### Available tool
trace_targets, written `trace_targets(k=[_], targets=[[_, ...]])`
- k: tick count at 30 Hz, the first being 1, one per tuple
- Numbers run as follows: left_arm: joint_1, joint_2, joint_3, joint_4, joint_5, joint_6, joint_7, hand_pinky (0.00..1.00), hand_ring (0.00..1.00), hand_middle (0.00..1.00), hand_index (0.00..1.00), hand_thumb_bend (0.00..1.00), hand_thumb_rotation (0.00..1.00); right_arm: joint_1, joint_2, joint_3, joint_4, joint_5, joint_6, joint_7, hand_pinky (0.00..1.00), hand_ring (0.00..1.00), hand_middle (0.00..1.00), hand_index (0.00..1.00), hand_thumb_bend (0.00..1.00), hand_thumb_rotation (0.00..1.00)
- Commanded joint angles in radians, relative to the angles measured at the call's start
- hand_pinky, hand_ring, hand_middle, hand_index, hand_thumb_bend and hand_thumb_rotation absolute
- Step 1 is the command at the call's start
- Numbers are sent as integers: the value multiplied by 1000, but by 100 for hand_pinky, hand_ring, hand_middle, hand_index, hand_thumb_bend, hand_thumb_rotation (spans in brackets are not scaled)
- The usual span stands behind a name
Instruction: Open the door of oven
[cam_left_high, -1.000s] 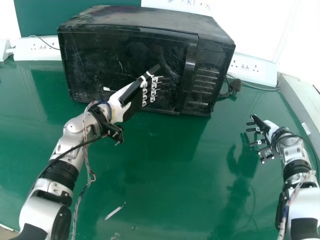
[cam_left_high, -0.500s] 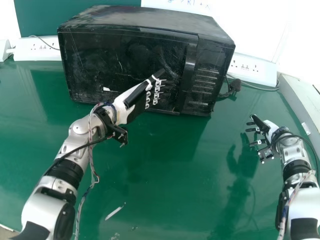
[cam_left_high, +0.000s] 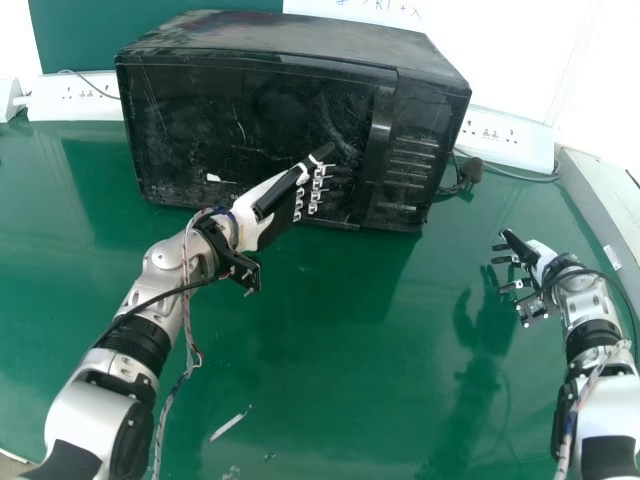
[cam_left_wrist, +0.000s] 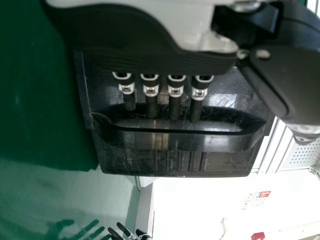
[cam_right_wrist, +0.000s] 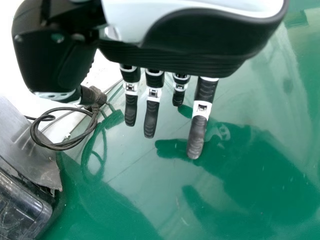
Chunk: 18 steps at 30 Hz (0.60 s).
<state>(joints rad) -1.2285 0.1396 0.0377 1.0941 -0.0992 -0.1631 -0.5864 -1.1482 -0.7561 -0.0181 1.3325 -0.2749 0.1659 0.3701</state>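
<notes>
Oven (cam_left_high: 240, 110): front toward robot, long axis left-right | left hand (cam_left_high: 268, 207): fingers straight, empty | right hand (cam_left_high: 542, 259): relaxed, empty

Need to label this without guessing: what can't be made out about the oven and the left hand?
- Whether the fingers of the left hand touch the handle: left wrist view, their dark tips blend into the dark recess.
- The oven's inside: head view, hidden by the dark door.
- The oven's back: head view, hidden by its own body.
- The full writing on the wall: head view, cut off by the top edge.
</notes>
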Motion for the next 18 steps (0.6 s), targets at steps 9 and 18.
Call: trace_targets(k=[9, 18], targets=[[-36, -30, 21, 34, 0, -12, -9, 90, 98, 99, 95, 100, 91, 43, 23, -3, 25, 5, 21, 34, 60, 69, 75, 83, 53, 54], [-54, -57, 13, 62, 15, -21, 17, 88, 97, 97, 92, 100, 90, 44, 23, 2, 26, 2, 14, 52, 70, 75, 79, 85, 54, 57]])
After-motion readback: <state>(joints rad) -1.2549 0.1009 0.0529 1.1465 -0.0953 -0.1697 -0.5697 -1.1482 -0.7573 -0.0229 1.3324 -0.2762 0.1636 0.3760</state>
